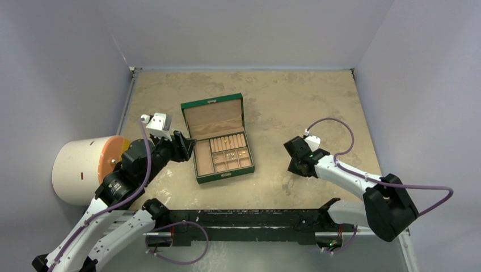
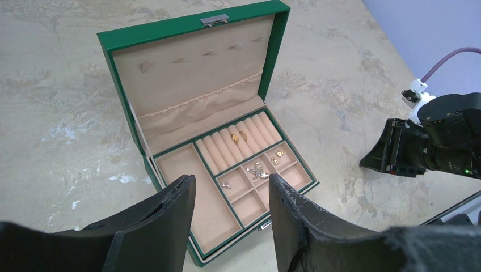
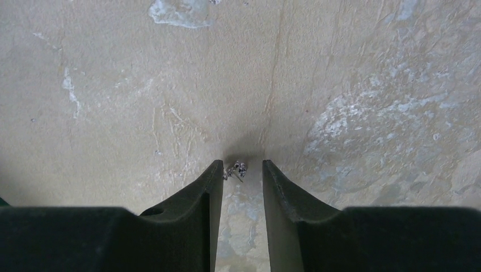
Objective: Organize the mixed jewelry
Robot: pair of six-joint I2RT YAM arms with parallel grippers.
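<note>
A green jewelry box (image 1: 224,177) stands open on the table, lid back. In the left wrist view its tan compartments (image 2: 187,25) hold part of the mixed jewelry: two gold rings (image 2: 239,136) on the rolls, gold earrings (image 2: 275,160), a silver piece (image 2: 256,170) and a tiny silver one (image 2: 226,185). My left gripper (image 2: 231,178) hovers open at the box's left front, empty. My right gripper (image 3: 240,164) is down on the table right of the box, open. A small silver earring (image 3: 235,169) lies between its fingertips, close to the left one.
A white cylinder with an orange face (image 1: 85,170) lies at the left, by my left arm. Grey walls close in the table on three sides. A black rail (image 1: 244,221) runs along the near edge between the arm bases.
</note>
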